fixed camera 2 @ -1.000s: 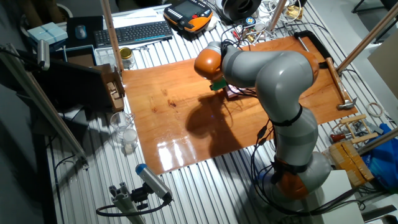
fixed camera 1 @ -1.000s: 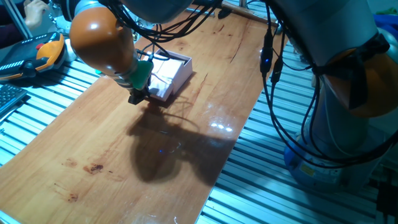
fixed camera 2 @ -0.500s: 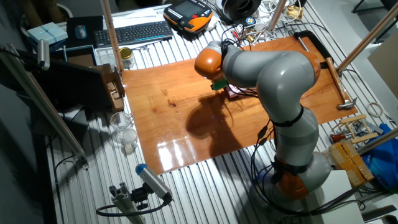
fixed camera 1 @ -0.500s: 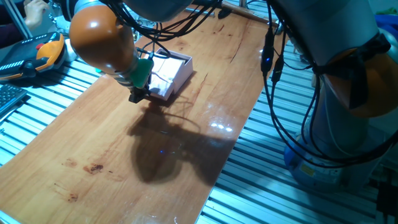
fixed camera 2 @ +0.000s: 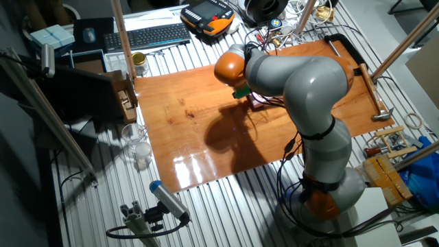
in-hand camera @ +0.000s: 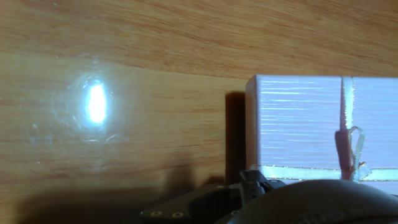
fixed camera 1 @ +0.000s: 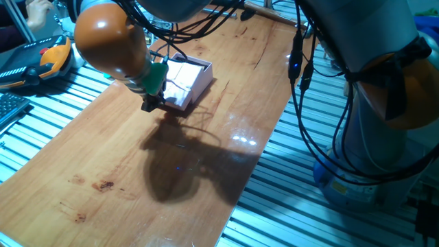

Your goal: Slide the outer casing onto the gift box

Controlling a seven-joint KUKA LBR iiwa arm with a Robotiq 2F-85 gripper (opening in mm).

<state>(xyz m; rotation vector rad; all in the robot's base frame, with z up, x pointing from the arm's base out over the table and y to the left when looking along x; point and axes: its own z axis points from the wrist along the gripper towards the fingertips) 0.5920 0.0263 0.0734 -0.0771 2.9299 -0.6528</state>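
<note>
The outer casing (fixed camera 1: pixel 191 79) is a pale pink flat box on the wooden board, under my arm. The hand view shows its top (in-hand camera: pixel 298 127) with a cream ribbon (in-hand camera: pixel 342 118) and a small bow (in-hand camera: pixel 353 149). The other fixed view shows only a sliver of it (fixed camera 2: pixel 259 103). My gripper (fixed camera 1: pixel 151 105) sits low at the casing's near-left edge, touching or almost touching it. Its tip looks narrow and shut, with nothing held. In the hand view only its dark base (in-hand camera: pixel 249 182) shows, by the casing's corner. The gift box tray with beige squares is hidden.
The wooden board (fixed camera 1: pixel 137 171) ends in ribbed metal table on all sides. An orange-black pendant (fixed camera 1: pixel 51 58) lies at the far left. Black cables (fixed camera 1: pixel 298 68) hang by the arm's base at the right. A keyboard (fixed camera 2: pixel 147 36) and glass jars (fixed camera 2: pixel 137 147) stand off the board.
The arm's orange joint has shifted very slightly to the left. The gripper tip and the casing stay where they were.
</note>
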